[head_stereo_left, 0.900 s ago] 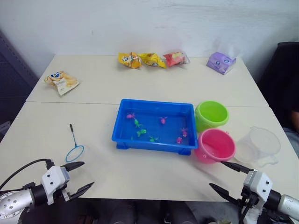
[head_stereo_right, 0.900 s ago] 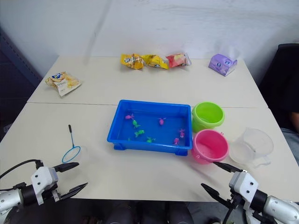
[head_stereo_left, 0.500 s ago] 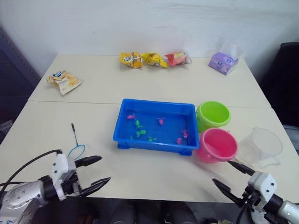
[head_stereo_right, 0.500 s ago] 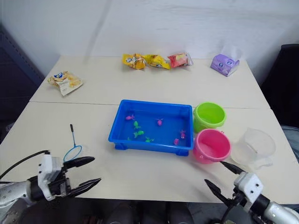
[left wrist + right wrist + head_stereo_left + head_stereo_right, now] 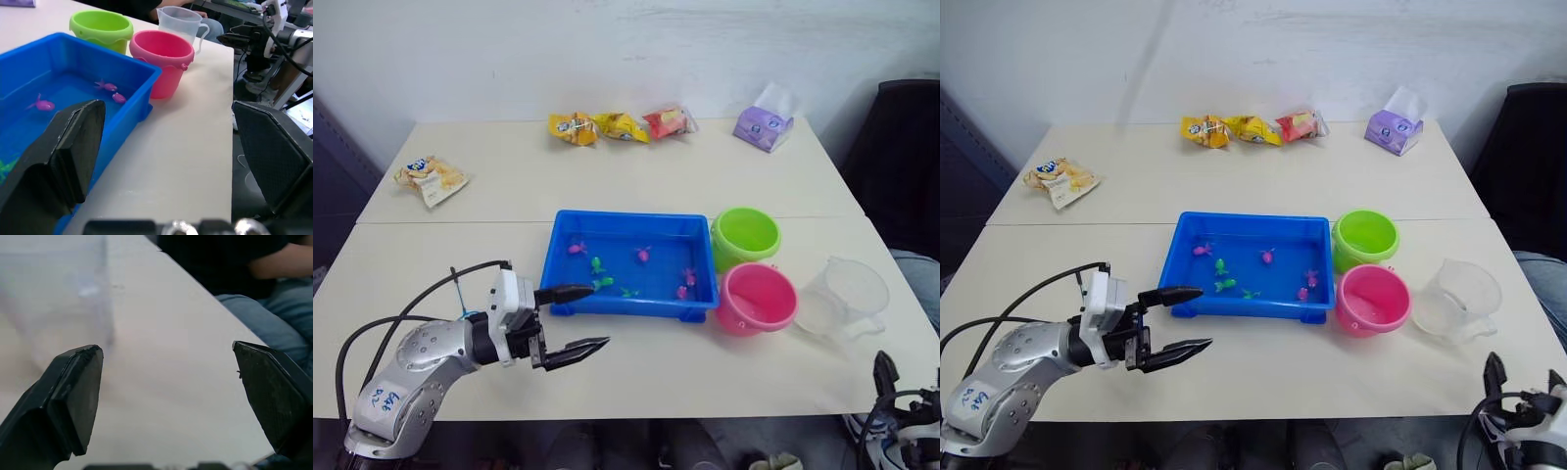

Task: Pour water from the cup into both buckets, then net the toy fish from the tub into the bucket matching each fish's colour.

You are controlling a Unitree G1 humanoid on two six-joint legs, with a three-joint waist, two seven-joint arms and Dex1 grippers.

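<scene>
Nothing of the task looks done; the large clear plastic measuring jug [image 5: 845, 298] stands untouched at the right of the tabletop [image 5: 636, 372], just beside the hot pink plastic pail [image 5: 757, 299] and lime green pail [image 5: 745, 235]; tiny pink and green toy fish [image 5: 639, 256] sit in the shallow bright blue rectangular tub [image 5: 628, 267]. The left pincer [image 5: 573, 318] hovers spread apart beside the tub's near corner, arm raised and extended forward; the right pincer [image 5: 171, 396], fingers wide apart and empty, hangs off the tabletop's near right edge.

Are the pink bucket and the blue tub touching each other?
Touching. The left wrist view shows the pink bucket right up against the blue tub.
</scene>
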